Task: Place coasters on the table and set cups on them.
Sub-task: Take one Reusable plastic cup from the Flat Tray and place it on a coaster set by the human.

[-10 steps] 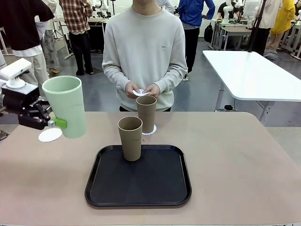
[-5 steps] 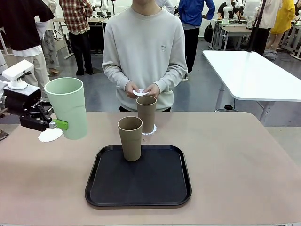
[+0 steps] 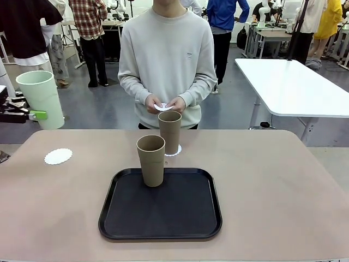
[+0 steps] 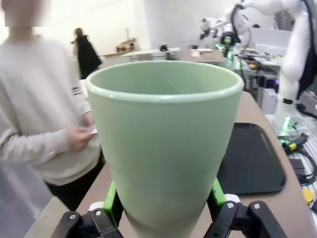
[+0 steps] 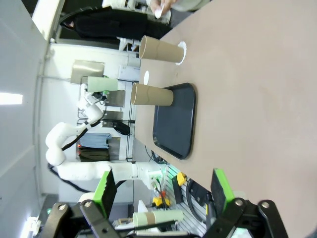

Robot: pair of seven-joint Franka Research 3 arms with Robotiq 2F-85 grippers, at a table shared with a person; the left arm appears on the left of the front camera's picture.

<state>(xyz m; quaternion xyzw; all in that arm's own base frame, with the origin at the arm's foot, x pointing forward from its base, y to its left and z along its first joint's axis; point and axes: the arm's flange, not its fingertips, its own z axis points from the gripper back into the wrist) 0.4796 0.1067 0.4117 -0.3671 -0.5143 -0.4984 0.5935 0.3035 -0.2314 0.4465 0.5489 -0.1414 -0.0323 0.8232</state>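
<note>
The left gripper [image 3: 27, 114] stays clamped on the pale mint green tapered tumbler [image 3: 40, 99], but the pair has swung away. A second ago it hung about as high, in view beside the lacy white paper doily [image 3: 58, 156]; now it is in the upper left of the frame, beyond the edge of the beige-pink table [image 3: 272, 180]. The doily lies bare, so this cup is not yet set down — probably a fresh approach. The right gripper [image 5: 161, 193] has its jaws apart, empty.

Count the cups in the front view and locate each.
3: mint cup in the left claw, raised at far left; one tan cup on the black tray; second tan cup on a coaster beyond the tray.
</note>
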